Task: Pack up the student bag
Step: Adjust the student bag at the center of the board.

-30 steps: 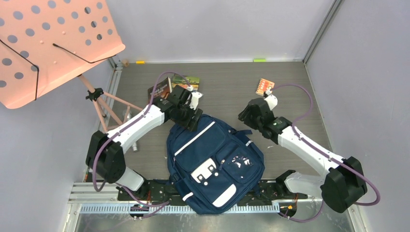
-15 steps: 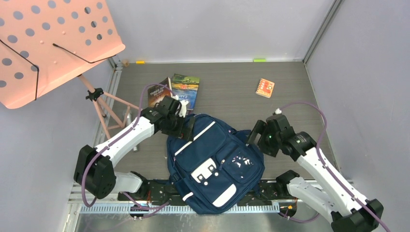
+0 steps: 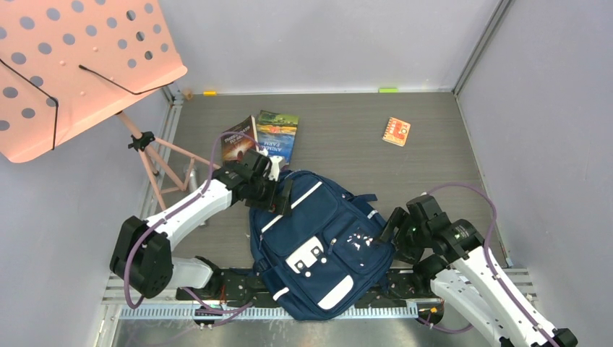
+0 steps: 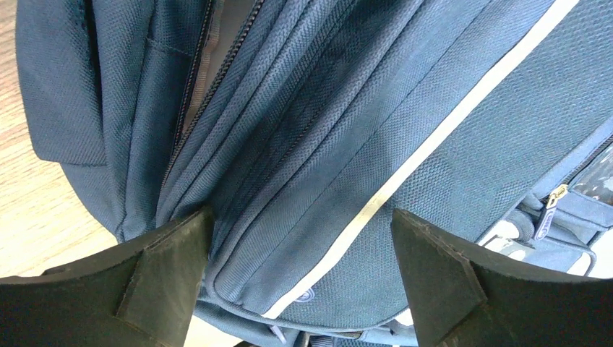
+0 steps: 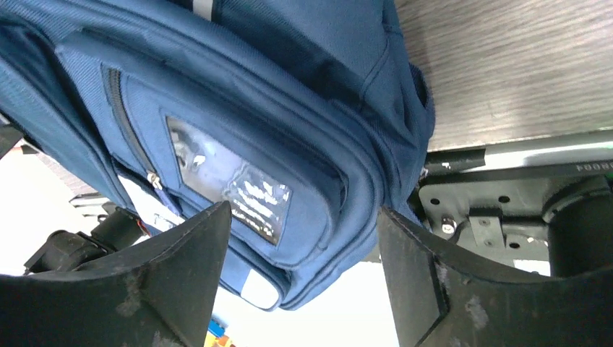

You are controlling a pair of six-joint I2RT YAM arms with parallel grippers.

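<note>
student bag (image 3: 322, 238) lies front-up on the counter (image 3: 347, 137) at the near edge, between the two arms. two books (image 3: 277, 135) and a small orange notebook (image 3: 396, 131) lie outside it on the far side, so packing appears barely begun. left tool (image 3: 278, 189) stands wide open astride the bag's upper fold, clamping nothing. right tool (image 3: 395, 230) is likewise wide open beside the bag's right flank, empty.
</note>
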